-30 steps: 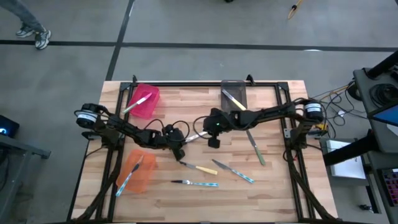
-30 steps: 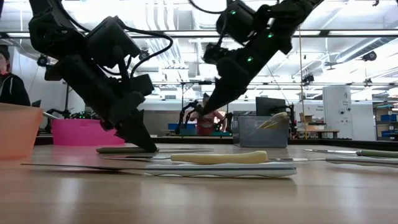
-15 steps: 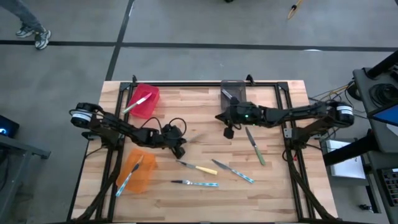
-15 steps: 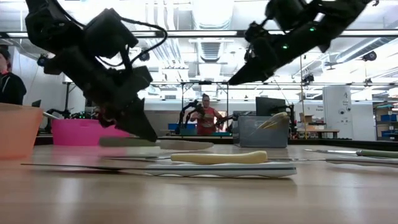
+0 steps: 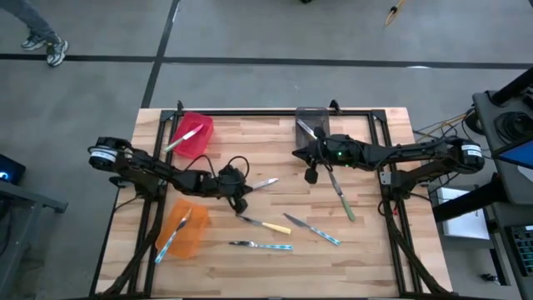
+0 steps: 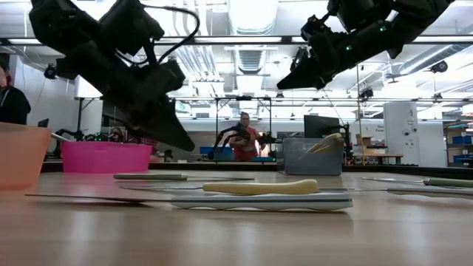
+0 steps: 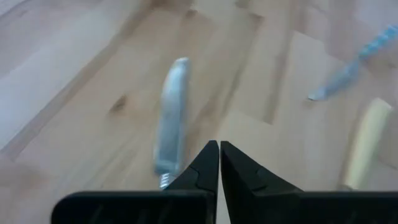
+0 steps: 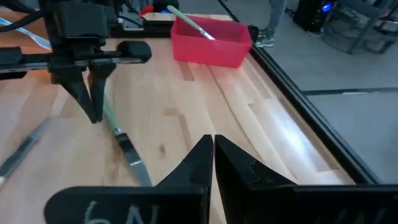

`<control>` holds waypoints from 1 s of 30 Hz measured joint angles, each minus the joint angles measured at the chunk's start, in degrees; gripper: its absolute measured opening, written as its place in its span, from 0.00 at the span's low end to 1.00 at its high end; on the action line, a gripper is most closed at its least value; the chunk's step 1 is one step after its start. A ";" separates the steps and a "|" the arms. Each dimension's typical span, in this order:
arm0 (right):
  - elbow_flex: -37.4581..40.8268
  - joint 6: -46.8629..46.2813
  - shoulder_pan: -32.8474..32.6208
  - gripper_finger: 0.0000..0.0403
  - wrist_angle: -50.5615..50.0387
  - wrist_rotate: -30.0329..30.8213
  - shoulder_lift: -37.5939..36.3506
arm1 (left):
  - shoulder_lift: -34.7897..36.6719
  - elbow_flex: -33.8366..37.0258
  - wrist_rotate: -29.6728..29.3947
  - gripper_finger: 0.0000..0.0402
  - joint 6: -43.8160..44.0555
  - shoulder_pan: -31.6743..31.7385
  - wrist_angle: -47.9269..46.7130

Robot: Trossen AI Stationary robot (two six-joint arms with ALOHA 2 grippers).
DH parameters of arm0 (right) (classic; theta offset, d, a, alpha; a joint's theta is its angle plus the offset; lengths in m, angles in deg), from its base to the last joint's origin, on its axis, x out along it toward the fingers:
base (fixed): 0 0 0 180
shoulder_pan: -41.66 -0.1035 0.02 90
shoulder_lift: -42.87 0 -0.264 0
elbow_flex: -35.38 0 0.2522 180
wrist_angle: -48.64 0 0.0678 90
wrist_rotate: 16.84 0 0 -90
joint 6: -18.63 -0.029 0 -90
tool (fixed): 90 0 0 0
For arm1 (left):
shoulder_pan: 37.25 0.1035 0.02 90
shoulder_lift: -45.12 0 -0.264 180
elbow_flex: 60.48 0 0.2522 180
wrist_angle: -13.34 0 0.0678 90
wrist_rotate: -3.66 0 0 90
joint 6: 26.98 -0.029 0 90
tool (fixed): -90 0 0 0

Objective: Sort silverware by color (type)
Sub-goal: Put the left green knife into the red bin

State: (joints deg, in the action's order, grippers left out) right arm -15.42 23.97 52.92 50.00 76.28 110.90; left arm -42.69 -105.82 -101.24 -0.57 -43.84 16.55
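Note:
A green-handled knife (image 8: 112, 123) lies flat on the table (image 5: 366, 242) near its middle, blade (image 7: 171, 118) pointing toward the right edge. My left gripper (image 6: 196, 148) hangs shut just above its handle end and holds nothing. My right gripper (image 5: 310, 177) is shut and empty, raised in front of the grey bin (image 5: 312, 119). Another green-handled knife (image 5: 341, 197) lies beside it. A yellow-handled knife (image 5: 268, 225) and two blue-handled knives (image 5: 315, 229) (image 5: 263, 245) lie nearer the front edge.
A red bin (image 5: 194, 136) at the far left holds a knife. An orange bin (image 5: 183, 231) at the near left holds a blue-handled one, and the grey bin holds a yellow-handled one. A black frame rail (image 5: 275, 112) runs along the table's far edge. A person (image 6: 242, 137) stands beyond the table.
My left gripper has risen off the green-handled knife, which came up a little with it half a second ago and now lies flat on the table again. My right gripper has drawn back toward the table's right edge, risen, and tipped closer to level.

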 joint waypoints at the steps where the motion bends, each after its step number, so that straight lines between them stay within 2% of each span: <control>1: 0.00 -0.04 0.00 0.02 0.10 -0.59 -0.01 | 0.02 -0.27 0.78 0.00 -1.14 0.00 -0.21; 8: 0.00 -0.27 0.01 0.02 0.11 -0.81 -0.02 | -0.82 -1.49 0.48 0.03 -0.33 0.31 -4.39; 22: 0.00 -0.23 0.00 0.02 -0.10 -1.20 -0.02 | -7.49 -2.69 -6.45 0.39 -2.07 0.68 -2.42; 26: 0.00 -0.20 0.00 0.02 -0.27 -1.20 -0.02 | -8.86 -2.47 -6.44 0.44 -2.37 0.70 -2.57; 30: 0.00 0.18 0.00 0.02 -0.30 -1.19 0.00 | -10.15 -2.15 -6.56 0.44 -2.31 0.66 -2.78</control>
State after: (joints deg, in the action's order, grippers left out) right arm -15.42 24.16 52.92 49.71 75.08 110.90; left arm -52.84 -107.97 -107.81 -2.89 -43.18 13.78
